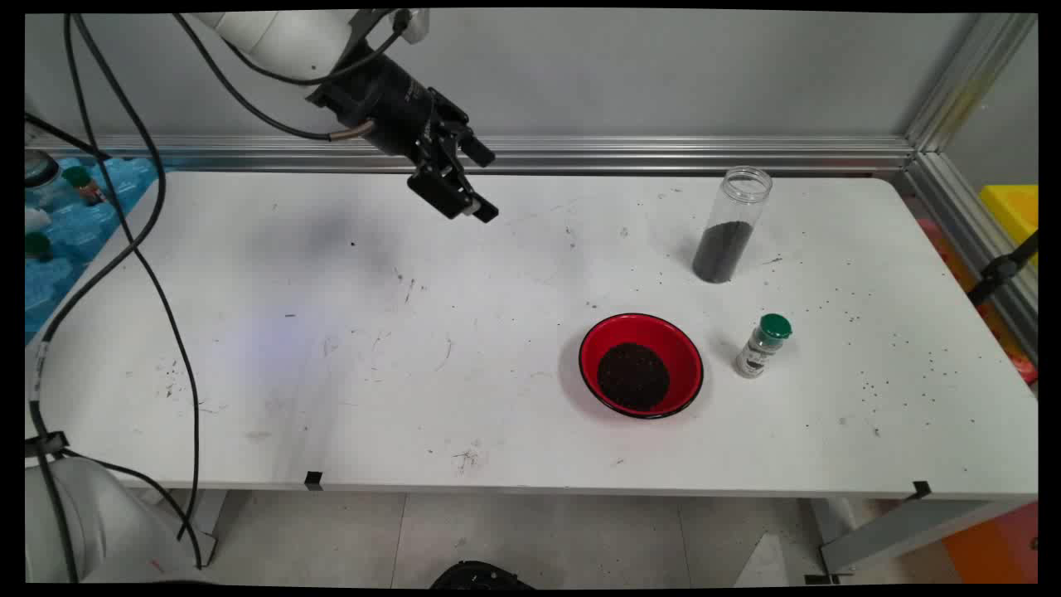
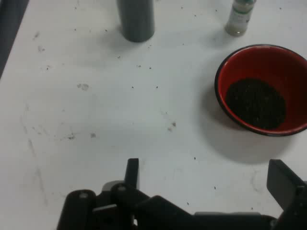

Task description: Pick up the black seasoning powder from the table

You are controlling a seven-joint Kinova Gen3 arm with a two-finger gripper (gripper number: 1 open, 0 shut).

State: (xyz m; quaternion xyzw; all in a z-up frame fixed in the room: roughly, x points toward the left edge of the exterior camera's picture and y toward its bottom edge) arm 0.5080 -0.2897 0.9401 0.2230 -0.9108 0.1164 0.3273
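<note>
main view only: green cap (image 1: 776,326), jar mouth (image 1: 748,178)

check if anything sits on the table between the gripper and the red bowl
Nothing visible does. The gripper, fingers open and empty, hangs above the table's far side. Only bare tabletop with scattered specks lies between it and the red bowl. The tall clear jar and the green-capped shaker stand off beyond the bowl.

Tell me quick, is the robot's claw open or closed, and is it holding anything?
Gripper: open, holding nothing, raised above the white table, well away from the red bowl.
</note>
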